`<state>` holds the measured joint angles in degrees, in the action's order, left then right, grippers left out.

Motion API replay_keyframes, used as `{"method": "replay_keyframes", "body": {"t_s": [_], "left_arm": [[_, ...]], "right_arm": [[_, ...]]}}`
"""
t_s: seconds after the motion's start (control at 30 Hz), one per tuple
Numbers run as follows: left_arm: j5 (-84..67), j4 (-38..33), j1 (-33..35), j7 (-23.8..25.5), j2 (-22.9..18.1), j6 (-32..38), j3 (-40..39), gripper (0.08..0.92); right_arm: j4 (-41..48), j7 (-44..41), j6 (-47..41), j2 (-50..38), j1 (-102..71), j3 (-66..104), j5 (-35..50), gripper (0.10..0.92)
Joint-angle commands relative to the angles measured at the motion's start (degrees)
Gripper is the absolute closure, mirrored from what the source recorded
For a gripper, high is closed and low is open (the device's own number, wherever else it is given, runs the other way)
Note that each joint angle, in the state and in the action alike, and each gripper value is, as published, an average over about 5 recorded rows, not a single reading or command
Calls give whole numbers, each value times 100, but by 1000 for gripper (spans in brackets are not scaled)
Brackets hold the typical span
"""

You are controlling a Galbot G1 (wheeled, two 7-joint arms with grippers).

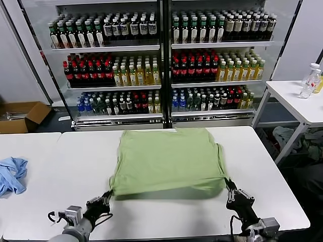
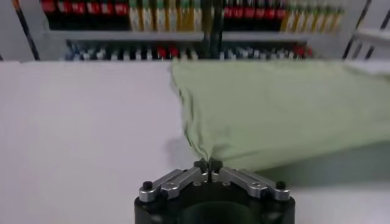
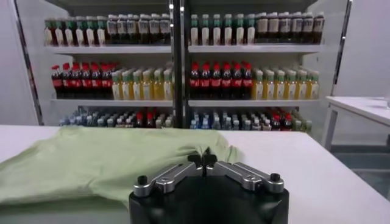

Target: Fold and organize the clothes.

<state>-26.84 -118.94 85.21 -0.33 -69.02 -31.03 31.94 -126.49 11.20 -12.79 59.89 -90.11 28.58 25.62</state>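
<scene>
Cloth meets metal over the middle of a white bench [image 1: 60,166], where a light green cotton shirt [image 1: 169,159] lies spread flat, its back side up. The left end effector [image 1: 106,197] pinches the shirt's near left corner; in the left wrist view its fingertips [image 2: 208,165] are pressed together on a gathered point of green fabric [image 2: 286,109]. The right end effector [image 1: 231,189] grips the near right corner, its fingers likewise clamped tight on the hem in the right wrist view [image 3: 202,159], with the shirt [image 3: 103,161] stretching away beside it. Both pinched corners are lifted slightly off the bench, casting a shadow beneath the front edge. A crumpled light blue cloth [image 1: 11,174] rests well apart at the bench's far left. Behind stand glass-fronted coolers [image 1: 161,60] stocked with rows of bottled drinks.
</scene>
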Motion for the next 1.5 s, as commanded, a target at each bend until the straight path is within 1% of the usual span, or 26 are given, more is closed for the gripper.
{"method": "replay_keyframes", "body": {"t_s": [0.03, 0.2, 0.43, 0.6, 0.73, 0.83, 0.93, 1.03, 1.17, 1.3, 1.43, 1.5], "left_arm": [[-847, 254, -1198, 7, -69, 116, 32, 915], [-606, 719, -1734, -38, -193, 88, -241, 915], [148, 1590, -2385, -165, -314, 191, -747, 915], [627, 2119, -2628, -276, -371, 260, -999, 915], [1007, 2394, -2639, -383, -392, 314, -1089, 915], [1147, 2347, -2505, -460, -426, 311, -1049, 905], [1170, 2117, -2240, -503, -439, 322, -957, 849], [1169, 1975, -1991, -542, -425, 358, -855, 764], [1160, 2056, -1863, -594, -395, 354, -801, 643], [1153, 2163, -1901, -591, -375, 253, -855, 530], [1095, 2273, -2025, -591, -363, -3, -926, 418], [1052, 2295, -2057, -580, -351, -77, -955, 357]], "right_arm": [[613, 5, -8, -257, 1099, -275, 252, 918], [1211, 17, -66, -351, 1785, -646, 252, 918], [2116, 57, -202, -417, 2678, -1245, 177, 918], [2602, 72, -348, -269, 3153, -1613, -14, 918], [2856, 10, -675, -93, 3330, -1855, -199, 901], [2813, -100, -816, -13, 3234, -1925, -381, 835], [2651, -145, -794, 23, 2969, -1796, -493, 749], [2527, -171, -736, 7, 2647, -1518, -486, 662], [2522, -168, -720, -21, 2318, -1223, -412, 549], [2635, -118, -849, 34, 2201, -1119, -293, 428], [2873, -59, -1007, 88, 2322, -1282, -292, 299], [2926, -46, -1081, 103, 2383, -1376, -258, 255]]}}
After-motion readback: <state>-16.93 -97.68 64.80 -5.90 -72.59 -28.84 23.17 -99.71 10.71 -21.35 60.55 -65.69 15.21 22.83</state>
